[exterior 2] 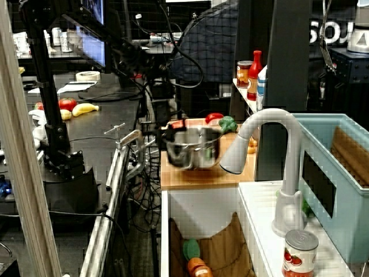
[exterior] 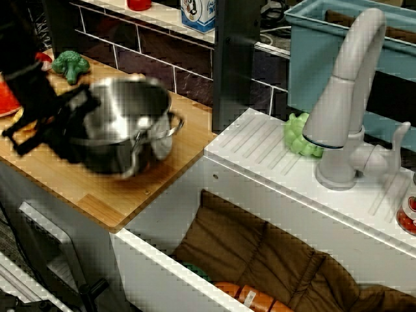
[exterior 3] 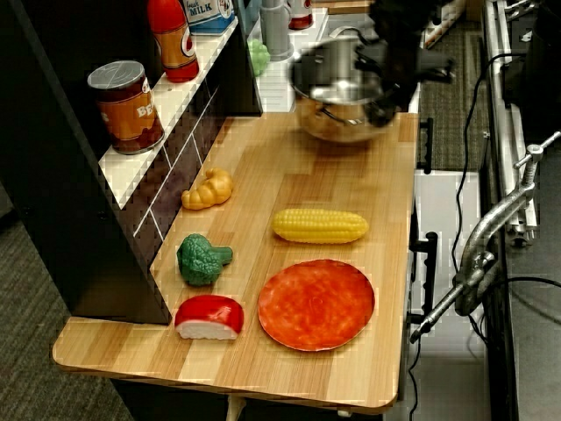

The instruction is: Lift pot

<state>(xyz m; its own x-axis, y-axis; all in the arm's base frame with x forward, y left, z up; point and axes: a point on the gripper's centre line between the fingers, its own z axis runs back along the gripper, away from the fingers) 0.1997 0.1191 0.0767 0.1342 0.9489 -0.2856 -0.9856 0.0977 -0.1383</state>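
Shiny silver pot point(exterior 3: 340, 105), yellow corn point(exterior 3: 319, 225), orange-red plate point(exterior 3: 316, 304), green broccoli point(exterior 3: 202, 259)

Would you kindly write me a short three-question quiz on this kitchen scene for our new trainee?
1. True or false: the pot stands in the sink.
2. Which toy lies nearest the orange plate: A corn cob, B croissant, C milk carton?
3. Fill in: the claw is at the pot's ____.

Key: 1 false, it is over the wooden counter; 2 A; 3 rim, though blur hides the grip.
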